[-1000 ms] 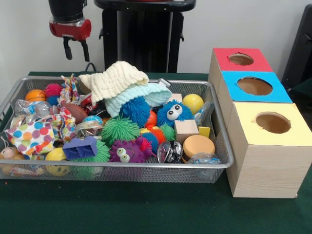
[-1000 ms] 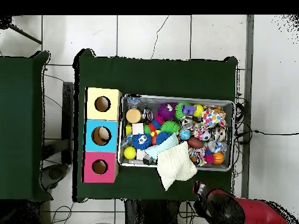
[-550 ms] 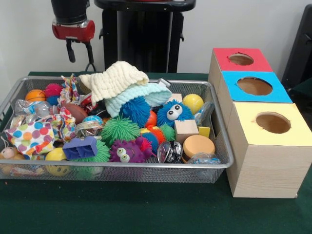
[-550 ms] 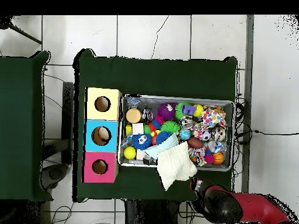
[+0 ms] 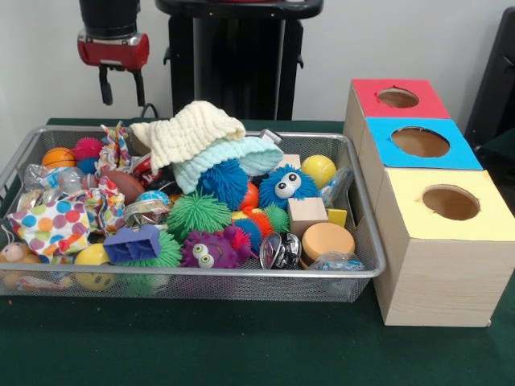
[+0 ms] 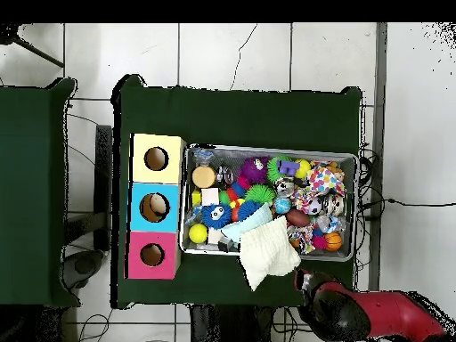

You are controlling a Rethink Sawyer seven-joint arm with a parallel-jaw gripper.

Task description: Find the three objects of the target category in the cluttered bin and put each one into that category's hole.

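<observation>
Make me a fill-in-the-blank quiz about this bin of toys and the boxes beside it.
1. The box nearest the camera in the front view has a ____ top.
2. The middle box has a ____ top.
3. The cream knitted cloth lies on a light ____ cloth.
4. The tool hangs empty and ____.

Missing words: yellow; blue; blue; open

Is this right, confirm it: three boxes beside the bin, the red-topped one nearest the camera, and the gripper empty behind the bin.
Not quite. The front view shows the yellow-topped box nearest the camera; the red-topped box is farthest. The rest holds: the gripper hangs open and empty behind the bin.
</observation>
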